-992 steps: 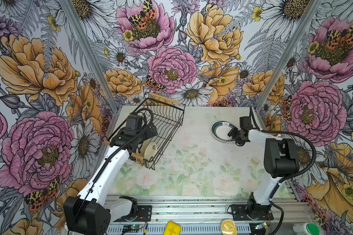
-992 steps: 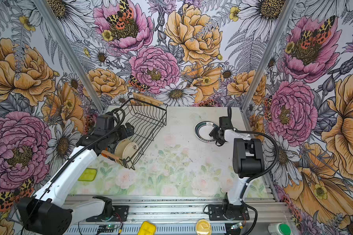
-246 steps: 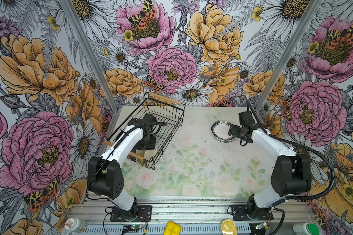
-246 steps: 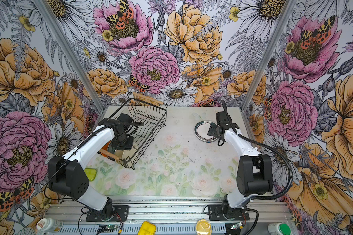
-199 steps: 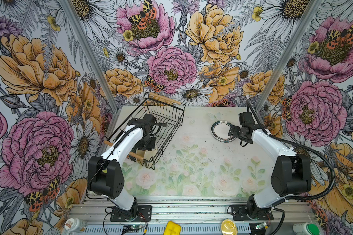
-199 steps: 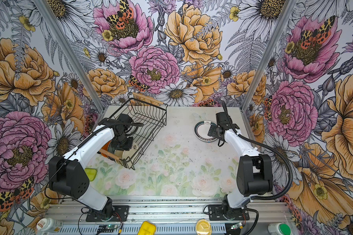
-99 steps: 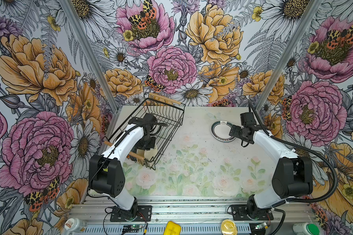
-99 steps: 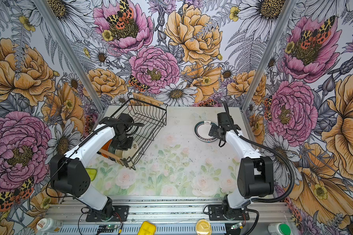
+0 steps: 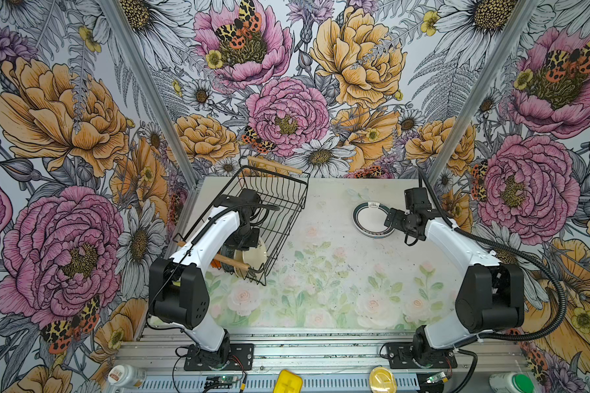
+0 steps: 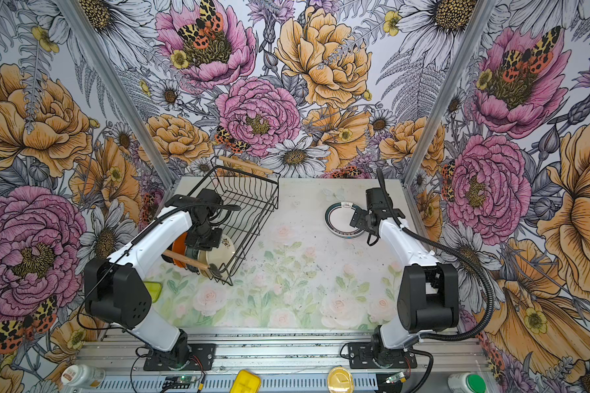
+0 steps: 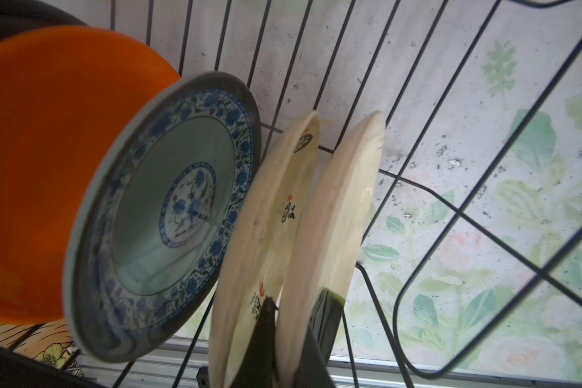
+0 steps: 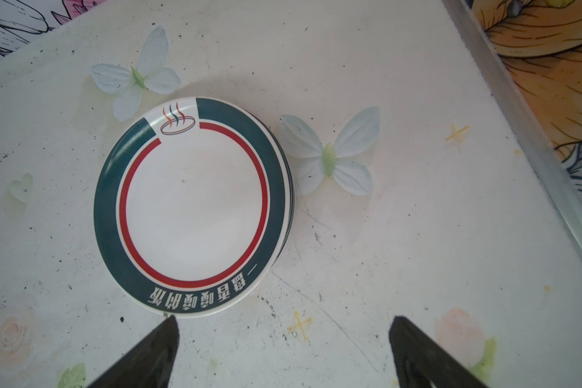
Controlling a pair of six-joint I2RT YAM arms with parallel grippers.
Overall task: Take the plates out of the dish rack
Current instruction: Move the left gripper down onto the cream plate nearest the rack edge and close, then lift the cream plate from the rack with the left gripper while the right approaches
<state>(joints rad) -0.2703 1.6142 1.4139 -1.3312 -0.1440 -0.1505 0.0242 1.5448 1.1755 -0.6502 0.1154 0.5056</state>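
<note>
The dish rack is a black wire basket with wooden handles at the table's back left. Several plates stand on edge in its near end: an orange one, a blue-patterned one and two cream ones. My left gripper reaches into the rack and is shut on the outer cream plate, with one finger between it and the other cream plate. A stack of white plates with teal rims lies flat on the table at the back right. My right gripper hovers open just beside the stack, holding nothing.
The rack's wire wall stands close around the left gripper. A metal frame rail runs along the table's right edge near the right gripper. A yellow-green object lies at the table's front left, behind the left arm.
My left gripper's jaws have closed onto the cream plate's rim. The right arm has shifted only slightly beside the stack, its jaws still wide.
</note>
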